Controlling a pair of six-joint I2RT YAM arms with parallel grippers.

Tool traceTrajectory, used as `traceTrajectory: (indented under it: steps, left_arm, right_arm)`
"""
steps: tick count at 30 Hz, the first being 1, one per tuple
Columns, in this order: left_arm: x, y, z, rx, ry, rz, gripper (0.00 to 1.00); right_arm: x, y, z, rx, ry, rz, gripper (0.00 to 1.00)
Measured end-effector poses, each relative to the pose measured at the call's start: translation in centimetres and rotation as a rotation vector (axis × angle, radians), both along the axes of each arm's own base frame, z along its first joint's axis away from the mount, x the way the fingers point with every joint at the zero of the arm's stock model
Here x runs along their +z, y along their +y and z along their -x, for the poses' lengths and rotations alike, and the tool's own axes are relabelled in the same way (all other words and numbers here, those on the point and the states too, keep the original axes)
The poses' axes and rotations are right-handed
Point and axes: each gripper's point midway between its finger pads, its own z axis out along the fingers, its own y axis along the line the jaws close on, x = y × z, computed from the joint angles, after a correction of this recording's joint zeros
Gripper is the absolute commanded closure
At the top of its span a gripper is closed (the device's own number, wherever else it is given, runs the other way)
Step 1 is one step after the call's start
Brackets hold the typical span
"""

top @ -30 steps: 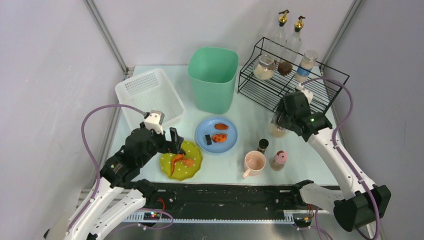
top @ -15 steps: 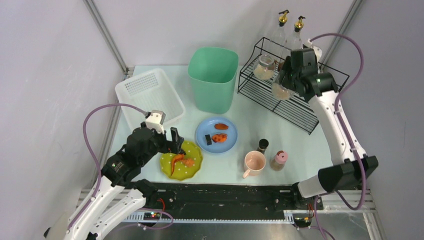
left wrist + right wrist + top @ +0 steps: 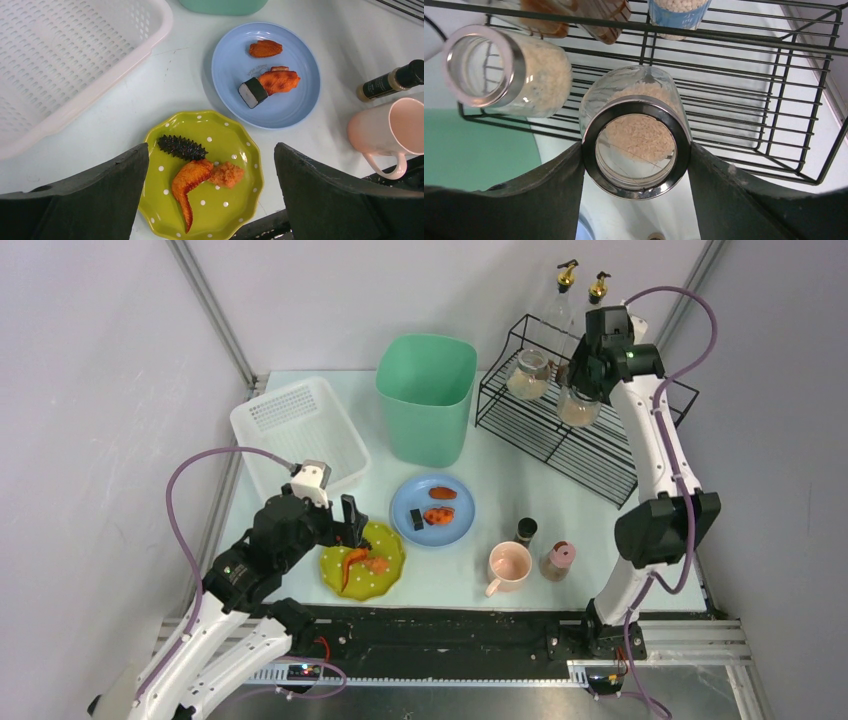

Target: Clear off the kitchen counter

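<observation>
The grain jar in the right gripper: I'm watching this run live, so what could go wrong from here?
The right gripper grips the grain jar only at its metal-rimmed top, so it might slip. The jar hangs close beside a second jar on the wire rack and could knock it.

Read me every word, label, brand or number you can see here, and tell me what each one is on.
No text here is legible.
Label on the dark bottle: print too small and blurred to read.
Centre of the blue plate: a faint mark, unreadable.
Band on the blue-banded jar in the rack: no print can be made out.
The held jar: no label in view.
</observation>
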Motion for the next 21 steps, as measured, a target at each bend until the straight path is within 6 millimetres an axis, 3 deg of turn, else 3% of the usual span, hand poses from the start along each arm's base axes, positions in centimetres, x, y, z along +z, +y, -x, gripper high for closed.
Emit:
traceTrajectory:
  steps: [6, 15, 17, 18, 20, 21]
  left_arm:
    - [0.0, 0.0, 0.0, 0.0, 0.001, -0.001, 0.02]
    - [-0.1, 0.0, 0.0, 0.0, 0.004, -0.003, 0.02]
    - [-0.1, 0.0, 0.0, 0.0, 0.004, -0.003, 0.02]
    - [-0.1, 0.0, 0.0, 0.0, 0.004, -0.003, 0.02]
    - [-0.1, 0.0, 0.0, 0.0, 0.004, -0.003, 0.02]
    - [-0.1, 0.0, 0.0, 0.0, 0.004, -0.003, 0.02]
  right_arm:
    - [-2.2, -0.6, -1.9, -0.012, 0.07, -0.001, 1.0]
    - [-3.8, 0.1, -4.9, 0.011, 0.106, -0.023, 1.0]
    - [-3.9, 0.3, -5.2, 0.017, 0.108, -0.03, 0.86]
    - [-3.8, 0.3, -5.3, 0.019, 0.107, -0.031, 0.72]
    - [-3.8, 0.4, -5.6, 0.022, 0.106, -0.035, 0.53]
    - [-3.9, 0.4, -5.7, 0.022, 0.106, -0.034, 0.49]
